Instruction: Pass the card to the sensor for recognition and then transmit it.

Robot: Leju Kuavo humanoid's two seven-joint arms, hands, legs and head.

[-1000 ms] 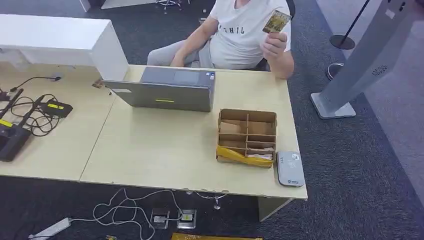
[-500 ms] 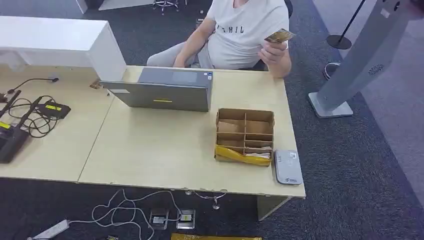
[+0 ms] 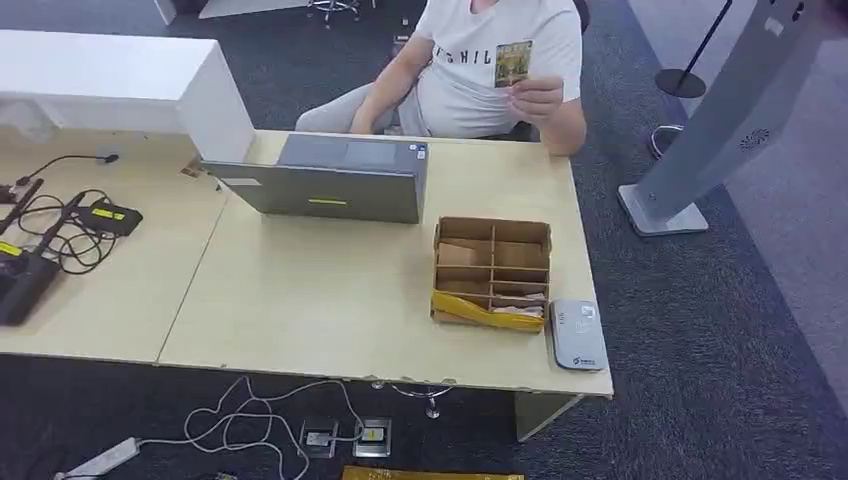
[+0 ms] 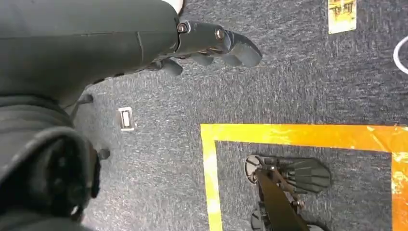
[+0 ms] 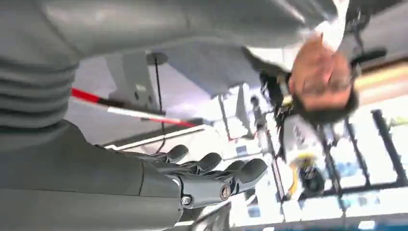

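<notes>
I am standing in front of the bench (image 3: 330, 300), and by my reckoning the task is sitting at its very start: nothing is looking done, and taking the card, passing it over the sensor and handing it on are all remaining. A person (image 3: 480, 75) is sitting at the far edge, behind the laptop (image 3: 330, 180), and is holding the card (image 3: 513, 63) upright in a raised hand (image 3: 538, 98), well apart from both of mine. The divided cardboard box (image 3: 492, 272) is resting near the right end of the bench; its front compartments are holding something yellow and some pale flat pieces I cannot identify, while the back ones are looking bare. The grey sensor (image 3: 577, 335) is lying flat just beside it at the near right corner. My left hand (image 4: 211, 45) is hanging over the carpet, fingers loosely curled and gripping nothing. My right hand (image 5: 211, 175) is gripping nothing either, fingers loosely extended.
</notes>
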